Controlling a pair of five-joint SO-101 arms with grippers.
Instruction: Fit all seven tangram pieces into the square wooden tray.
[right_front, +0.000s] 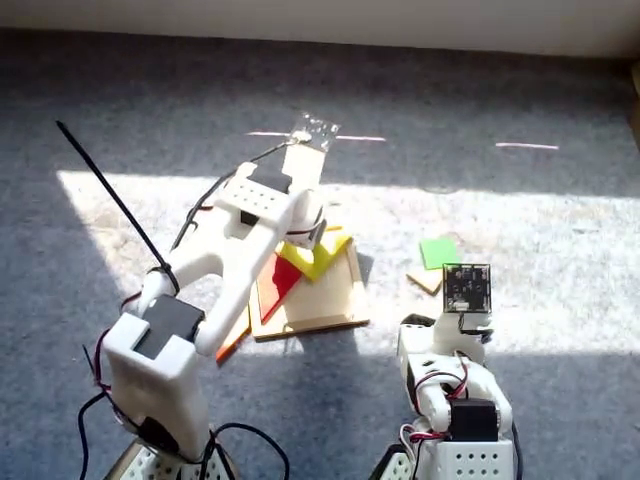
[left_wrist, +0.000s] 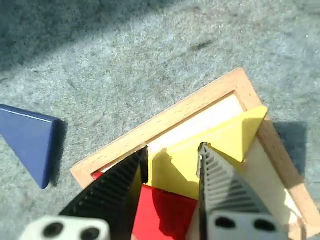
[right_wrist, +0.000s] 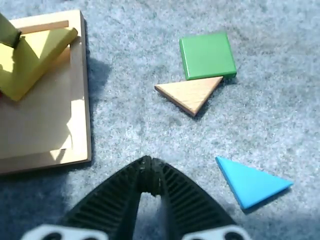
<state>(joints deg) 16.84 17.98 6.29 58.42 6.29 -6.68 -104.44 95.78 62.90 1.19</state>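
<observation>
arms: white shells | black servos | dark cables | ribbed black claws

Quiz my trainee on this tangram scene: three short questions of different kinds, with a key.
1. True or false: the green square lies on the carpet, outside the wooden tray.
2. Which piece shares the tray with the yellow piece? A. red piece B. purple piece C. black piece
3. Fill the gap: the jaws of the right gripper are ____.

Key: 1 true; 2 A; 3 shut.
</observation>
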